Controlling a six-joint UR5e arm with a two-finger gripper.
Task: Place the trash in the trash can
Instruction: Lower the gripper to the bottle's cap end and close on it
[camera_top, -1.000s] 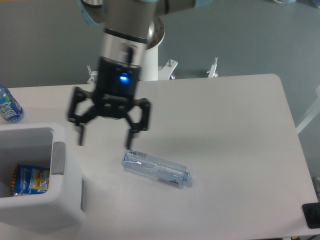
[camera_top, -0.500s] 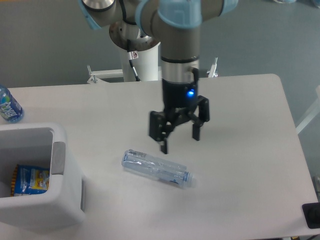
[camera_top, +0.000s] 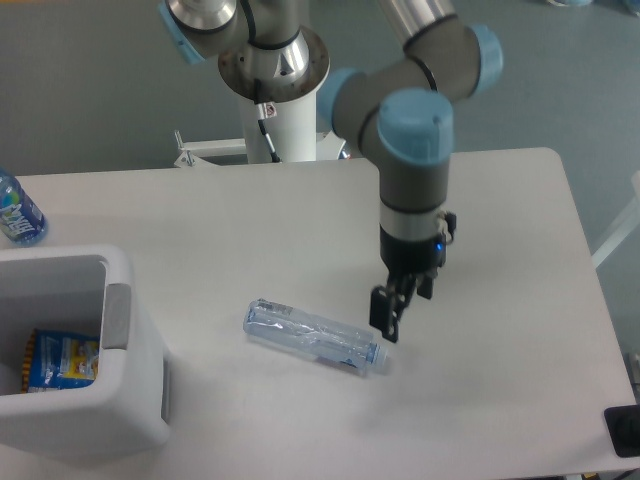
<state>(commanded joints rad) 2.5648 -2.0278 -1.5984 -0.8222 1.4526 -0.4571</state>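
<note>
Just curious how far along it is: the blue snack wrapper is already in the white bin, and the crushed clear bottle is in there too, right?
Not quite. The camera view shows the blue snack wrapper inside the white bin, but the crushed clear bottle lies on the table, apart from the bin, with the gripper well above its cap end.

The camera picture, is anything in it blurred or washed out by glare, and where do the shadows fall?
Camera view: sharp overall, no motion blur on the pincer; lighting soft and even, with only faint shadows on the table under the bottle and beside the bin; no strong glare, though the clear bottle is low in contrast against the pale tabletop.
</note>
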